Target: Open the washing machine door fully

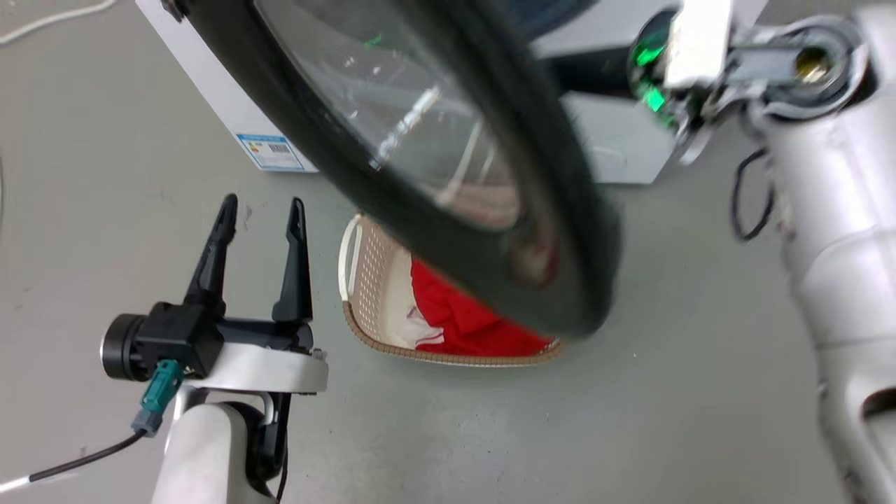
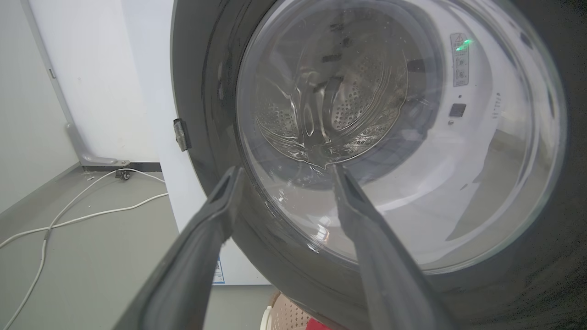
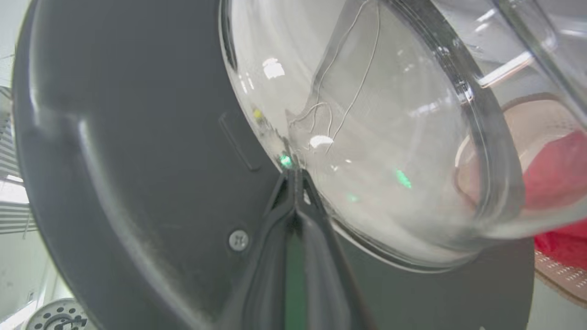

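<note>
A: We log the washing machine door (image 1: 420, 140) standing open off the washing machine (image 1: 245, 115), covering part of a laundry basket (image 1: 367, 280) with red cloth (image 1: 476, 325) on the floor (image 1: 630, 420).
B: Left gripper (image 1: 262, 203) spread wide, empty, near the basket. Right gripper (image 3: 296, 176) pinched together on nothing, tips at the door's glass edge. We note a white cable (image 2: 91, 215) beside the machine

The washing machine door (image 1: 420, 140) is glossy black around clear glass; the washing machine (image 1: 210, 91) is white with a blue sticker (image 1: 270, 152). A beige perforated basket (image 1: 360, 280) holds red cloth (image 1: 469, 322), perhaps some white too.
</note>
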